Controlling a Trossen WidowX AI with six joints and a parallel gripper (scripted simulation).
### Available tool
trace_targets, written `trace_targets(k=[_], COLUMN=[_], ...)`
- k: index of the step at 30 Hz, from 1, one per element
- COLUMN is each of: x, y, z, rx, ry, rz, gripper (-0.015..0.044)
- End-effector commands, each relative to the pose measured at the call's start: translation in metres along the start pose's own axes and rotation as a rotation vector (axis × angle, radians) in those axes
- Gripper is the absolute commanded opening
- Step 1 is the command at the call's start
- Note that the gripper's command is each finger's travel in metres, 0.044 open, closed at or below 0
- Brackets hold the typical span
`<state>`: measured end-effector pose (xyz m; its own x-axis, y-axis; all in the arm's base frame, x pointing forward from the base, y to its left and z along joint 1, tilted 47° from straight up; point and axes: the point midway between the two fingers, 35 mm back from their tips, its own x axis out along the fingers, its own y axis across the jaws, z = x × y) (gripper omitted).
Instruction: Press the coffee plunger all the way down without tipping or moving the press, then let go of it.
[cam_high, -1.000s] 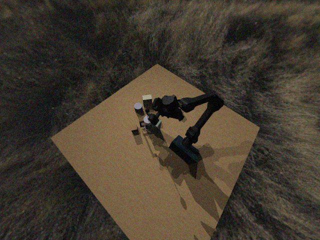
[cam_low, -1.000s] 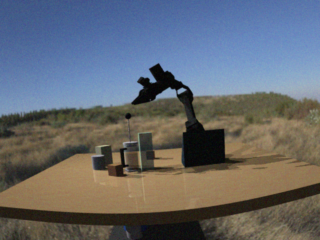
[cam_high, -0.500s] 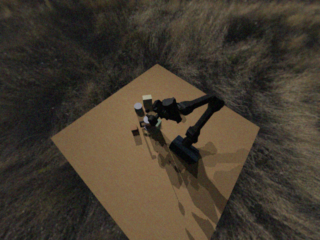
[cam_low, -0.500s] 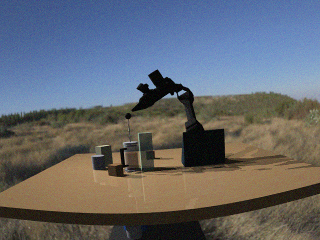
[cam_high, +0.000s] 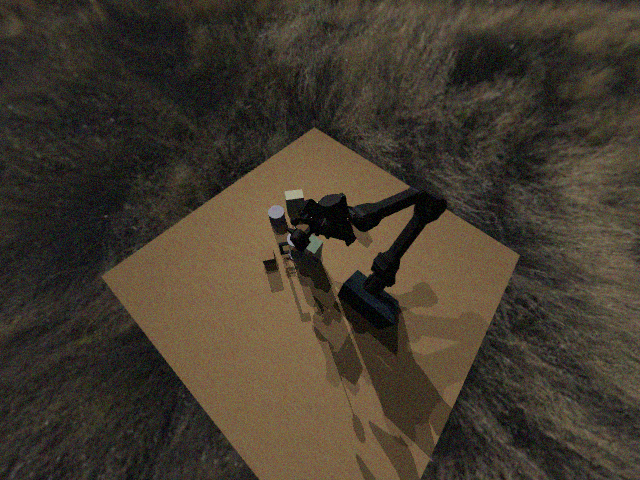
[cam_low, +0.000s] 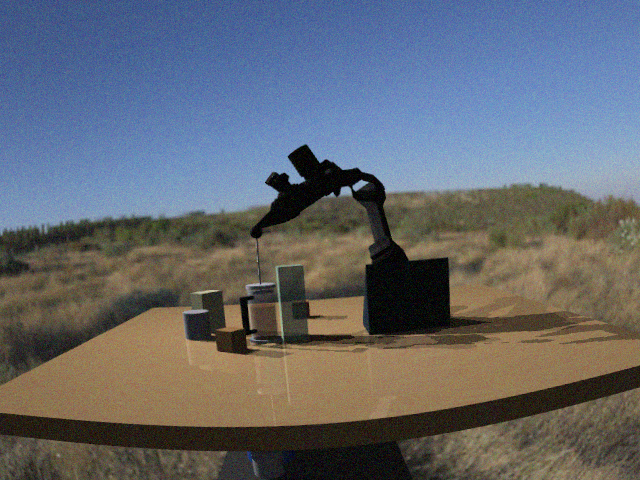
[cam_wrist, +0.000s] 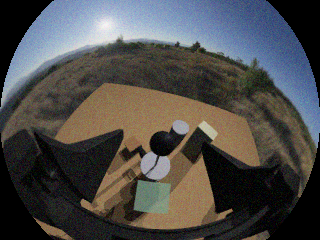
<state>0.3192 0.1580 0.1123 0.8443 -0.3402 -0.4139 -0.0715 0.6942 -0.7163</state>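
While the plunger knob (cam_wrist: 162, 140) stands at the top of its fully raised rod (cam_low: 257, 260), the coffee press (cam_low: 262, 311) is seen upright on the tan table (cam_low: 361, 392), its pale lid (cam_wrist: 155, 166) directly beneath the knob in the wrist view. The rod's long axis is vertical, so the coming stroke is judged to call for a straight downward push along it; any sideways load is likely to tip or slide the press.

The gripper (cam_low: 256, 230) is found at the knob's height in the exterior view, with the knob hidden against its tips. In the wrist view the fingers are spread wide, one on each side, and the knob lies between them, nearer the far ends than the palm. Nothing is held. Whether a finger touches the knob cannot be told.

Crowding is noted around the press: a tall pale-green block (cam_low: 291, 302) just beside it on the arm's side, a brown cube (cam_low: 231, 339) in front, a grey-blue cylinder (cam_low: 196, 324) and an olive block (cam_low: 208, 305) nearby.
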Motion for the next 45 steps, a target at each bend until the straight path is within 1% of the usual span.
trace_targets(k=[1, 5, 17, 30, 45], x=[0.009, 0.012, 0.012, 0.014, 0.029], y=[0.001, 0.001, 0.001, 0.001, 0.004], z=[-0.005, -0.005, -0.005, -0.006, -0.024], rx=[-0.014, -0.015, -0.015, -0.015, -0.013], ry=[0.005, 0.004, 0.004, 0.004, 0.008], rz=[0.002, 0.001, 0.001, 0.001, 0.004], gripper=[0.044, 0.044, 0.0125, 0.0119, 0.0119])
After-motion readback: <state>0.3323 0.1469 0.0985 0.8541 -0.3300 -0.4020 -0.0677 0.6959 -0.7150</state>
